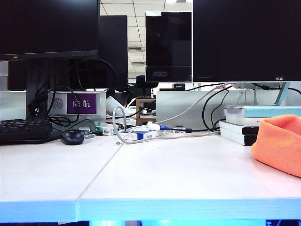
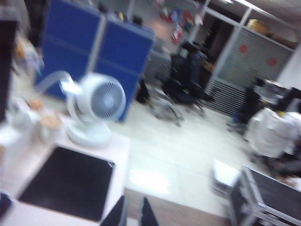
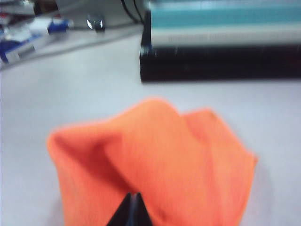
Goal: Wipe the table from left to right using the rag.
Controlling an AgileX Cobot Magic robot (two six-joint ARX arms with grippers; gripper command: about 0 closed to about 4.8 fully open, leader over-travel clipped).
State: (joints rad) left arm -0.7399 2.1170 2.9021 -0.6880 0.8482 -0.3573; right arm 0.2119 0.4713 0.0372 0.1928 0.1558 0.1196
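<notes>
The rag (image 1: 280, 141) is an orange-pink fleecy cloth at the far right of the white table (image 1: 164, 174), cut off by the edge of the exterior view. In the right wrist view the rag (image 3: 164, 155) rises in tented folds that meet at my right gripper (image 3: 133, 195), whose dark tips are pressed together in the cloth. My left gripper (image 2: 133, 205) points away from the table toward the office floor; its tips stand nearly together with nothing between them. Neither gripper shows in the exterior view.
A black mouse (image 1: 72, 136) and keyboard (image 1: 23, 129) lie at the back left, with cables and small boxes (image 1: 141, 132) at mid back. Stacked books (image 1: 254, 125) stand just behind the rag. Monitors line the rear. A white fan (image 2: 96, 106) and black mat (image 2: 68, 181) show beyond the left gripper.
</notes>
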